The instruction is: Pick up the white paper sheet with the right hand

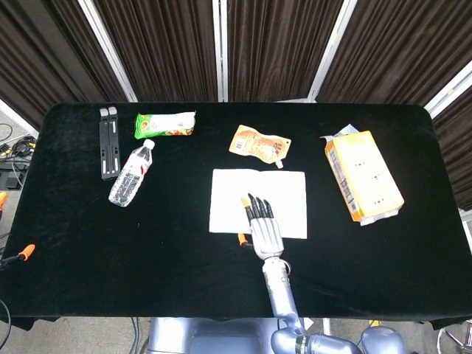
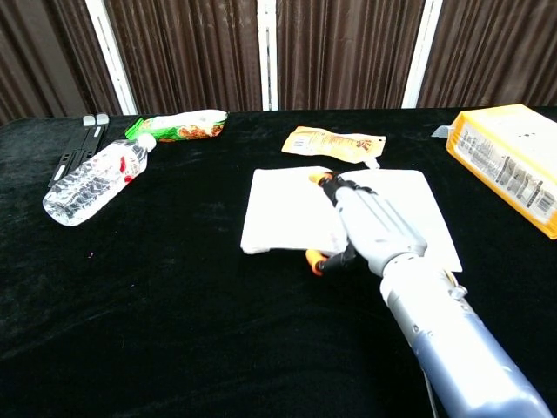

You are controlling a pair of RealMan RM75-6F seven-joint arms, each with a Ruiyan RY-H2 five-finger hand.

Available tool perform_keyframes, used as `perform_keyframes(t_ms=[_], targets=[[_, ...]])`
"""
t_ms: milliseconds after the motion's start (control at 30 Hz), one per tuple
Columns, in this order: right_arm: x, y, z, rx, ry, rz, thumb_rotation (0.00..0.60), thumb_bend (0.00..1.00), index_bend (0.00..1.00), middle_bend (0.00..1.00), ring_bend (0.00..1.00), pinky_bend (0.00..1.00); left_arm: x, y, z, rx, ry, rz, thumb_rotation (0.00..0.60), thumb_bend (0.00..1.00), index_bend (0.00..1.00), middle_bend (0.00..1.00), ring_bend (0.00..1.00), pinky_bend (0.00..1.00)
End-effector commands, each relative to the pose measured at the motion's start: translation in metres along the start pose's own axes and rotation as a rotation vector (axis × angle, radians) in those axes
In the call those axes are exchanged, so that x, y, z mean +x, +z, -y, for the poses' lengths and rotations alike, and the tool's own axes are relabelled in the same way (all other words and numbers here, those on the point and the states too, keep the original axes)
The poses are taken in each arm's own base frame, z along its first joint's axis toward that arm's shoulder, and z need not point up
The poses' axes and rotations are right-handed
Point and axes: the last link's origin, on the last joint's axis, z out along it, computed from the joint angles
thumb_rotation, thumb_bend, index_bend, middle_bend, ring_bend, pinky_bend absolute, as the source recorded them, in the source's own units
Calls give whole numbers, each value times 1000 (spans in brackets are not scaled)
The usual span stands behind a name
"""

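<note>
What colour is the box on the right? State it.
Orange-yellow box with white panels, clearest in the head view.

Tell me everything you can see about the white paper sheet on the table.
The white paper sheet is a plain, thin, roughly rectangular sheet with no visible print. It lies near the middle of the black table, just in front of the orange pouch. The right hand rests over its near edge, fingers stretched across the top and an orange-tipped thumb at the front edge. In the chest view the near left part looks slightly lifted and curved, not flat. Nothing else touches it.
</note>
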Motion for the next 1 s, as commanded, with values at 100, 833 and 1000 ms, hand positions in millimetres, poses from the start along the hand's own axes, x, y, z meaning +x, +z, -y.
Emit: perform_keyframes(t_ms=[100, 833, 1000], targets=[[6, 1, -1, -8, 33, -52, 600, 385, 0, 0, 0, 0, 0, -1, -2, -8, 0, -1, 600, 129, 0, 0, 0, 0], [54, -6, -59, -236, 51, -196, 600, 440, 0, 0, 0, 0, 0, -3, -9, -31, -7, -10, 600, 128, 0, 0, 0, 0], [70, -19, -84, -287, 64, -236, 600, 439, 0, 0, 0, 0, 1, -6, -13, -46, -7, -14, 600, 128, 0, 0, 0, 0]])
